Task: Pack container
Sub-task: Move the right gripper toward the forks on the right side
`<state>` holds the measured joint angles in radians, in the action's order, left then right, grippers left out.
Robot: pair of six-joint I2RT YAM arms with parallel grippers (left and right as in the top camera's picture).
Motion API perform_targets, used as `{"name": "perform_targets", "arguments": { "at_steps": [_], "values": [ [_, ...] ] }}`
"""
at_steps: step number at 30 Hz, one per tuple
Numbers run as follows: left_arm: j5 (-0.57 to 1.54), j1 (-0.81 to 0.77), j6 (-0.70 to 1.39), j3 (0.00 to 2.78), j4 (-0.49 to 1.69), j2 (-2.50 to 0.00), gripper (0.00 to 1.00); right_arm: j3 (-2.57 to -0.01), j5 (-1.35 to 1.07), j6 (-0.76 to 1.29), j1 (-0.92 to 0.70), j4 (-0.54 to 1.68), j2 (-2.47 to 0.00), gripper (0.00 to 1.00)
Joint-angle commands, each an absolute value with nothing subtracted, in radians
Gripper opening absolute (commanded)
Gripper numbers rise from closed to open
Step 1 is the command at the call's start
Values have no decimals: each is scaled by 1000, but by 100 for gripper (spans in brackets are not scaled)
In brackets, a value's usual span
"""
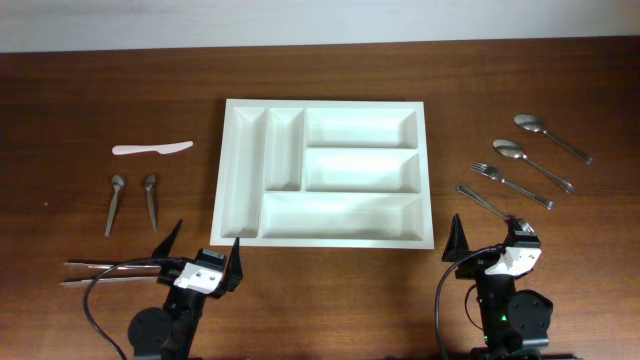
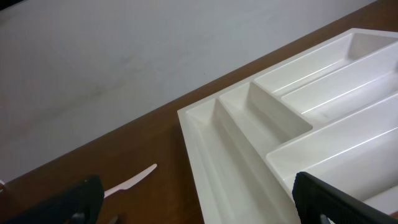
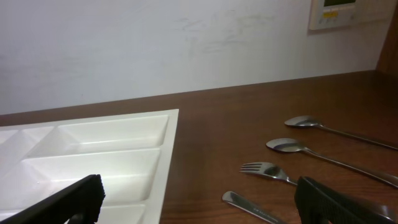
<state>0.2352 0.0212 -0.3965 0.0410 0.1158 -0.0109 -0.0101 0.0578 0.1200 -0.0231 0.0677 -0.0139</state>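
The white five-compartment container [image 1: 360,128] lies empty at the table's middle. It also shows in the left wrist view [image 2: 249,143] and the right wrist view [image 3: 124,158]. My left gripper [image 1: 206,243] is open and empty, just before the container's front left corner. My right gripper [image 1: 489,235] is open and empty, right of the container's front right corner. A fork [image 1: 510,185], a metal knife [image 1: 485,202] and two large spoons [image 1: 552,137] [image 1: 532,164] lie to the right. A white plastic knife [image 1: 152,149] and two small spoons [image 1: 113,203] [image 1: 151,197] lie to the left.
A pair of thin metal sticks [image 1: 110,268] lies at the front left beside my left arm. The wall runs behind the table's far edge. In the right wrist view the fork [image 3: 267,169] and the metal knife [image 3: 249,205] lie between my fingers.
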Motion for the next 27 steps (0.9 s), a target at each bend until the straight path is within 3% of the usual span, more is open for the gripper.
{"name": "perform_targets", "arguments": {
  "at_steps": [1, 20, 23, 27],
  "values": [
    [233, 24, -384, 33, 115, -5, 99, -6, 52, 112, -33, 79, -8, 99],
    [233, 24, -383, 33, 115, -5, 99, -102, 6, 107, -32, 63, -9, 99],
    [233, 24, -384, 33, 115, -5, 99, -254, 126, 110, -32, 185, -50, 99],
    [233, 24, -384, 33, 115, -5, 99, -556, 432, 188, -31, 536, -263, 99]
  ]
}}
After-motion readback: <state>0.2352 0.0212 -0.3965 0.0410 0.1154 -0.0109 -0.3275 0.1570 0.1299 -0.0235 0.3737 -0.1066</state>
